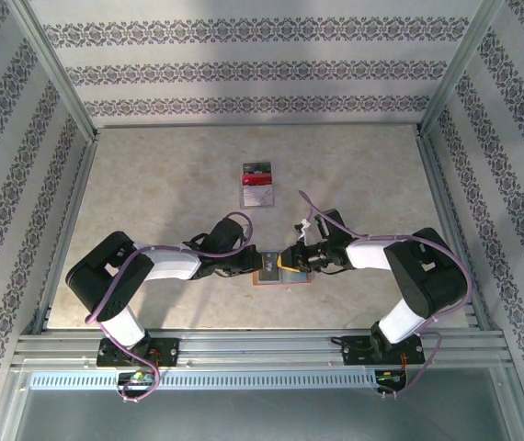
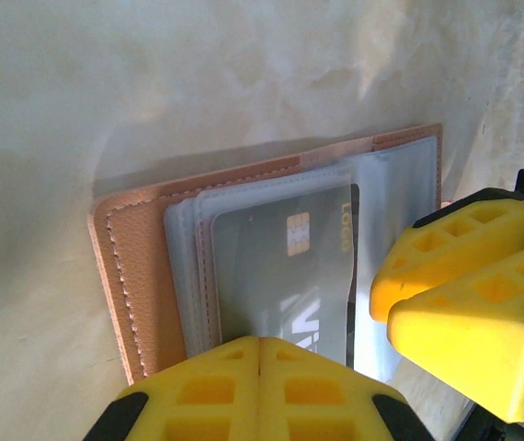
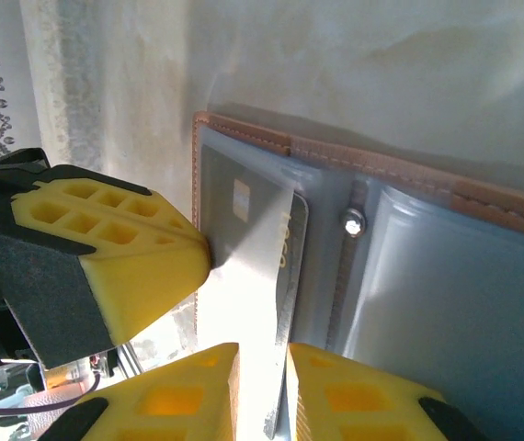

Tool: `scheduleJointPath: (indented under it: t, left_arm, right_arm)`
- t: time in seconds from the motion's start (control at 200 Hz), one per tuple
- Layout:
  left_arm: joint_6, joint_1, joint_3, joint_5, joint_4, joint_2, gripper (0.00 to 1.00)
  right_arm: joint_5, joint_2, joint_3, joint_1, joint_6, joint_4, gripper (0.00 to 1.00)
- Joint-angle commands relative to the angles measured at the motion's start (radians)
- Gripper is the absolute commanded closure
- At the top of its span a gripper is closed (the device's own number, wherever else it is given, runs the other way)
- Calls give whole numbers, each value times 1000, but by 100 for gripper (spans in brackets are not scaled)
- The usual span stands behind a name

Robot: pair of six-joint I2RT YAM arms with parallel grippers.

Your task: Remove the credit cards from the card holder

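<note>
The card holder lies open on the table, salmon outside, clear pockets inside. A grey credit card with a gold chip sticks partway out of a pocket. My left gripper is shut, and its yellow fingertips press down on the pocket and the card's near end. From the other side comes my right gripper. It stands narrowly open with the free end of the grey card between its fingers. The left gripper's fingers touch the card's near end.
A small stack of red, white and dark cards lies farther back on the beige table. Metal rails border the table on both sides and at the front. More clear sleeves and a metal rivet show on the holder's other half.
</note>
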Motion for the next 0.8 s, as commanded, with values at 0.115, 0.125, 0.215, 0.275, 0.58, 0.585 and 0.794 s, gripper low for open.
scheduleJointPath:
  t: [0.115, 0.125, 0.215, 0.275, 0.58, 0.585, 0.794]
  left_arm:
    - [28, 8, -30, -80, -170, 64, 100]
    - [28, 8, -30, -80, -170, 63, 100]
    - [29, 8, -29, -79, -171, 64, 100]
    - [30, 8, -30, -80, -170, 62, 100]
    - [30, 8, -30, -79, -168, 64, 100]
    - [30, 8, -31, -80, -168, 64, 100]
    - [27, 8, -32, -80, -165, 66, 100]
  right_arm:
    - [53, 14, 35, 16, 4, -30, 78]
    - [56, 14, 35, 17, 4, -33, 78]
    - [73, 14, 36, 21, 4, -48, 77]
    - [82, 20, 38, 23, 5, -55, 77]
    - [57, 51, 46, 43, 19, -18, 77]
    - [56, 51, 46, 43, 20, -16, 77]
    - [42, 49, 35, 40, 25, 11, 79]
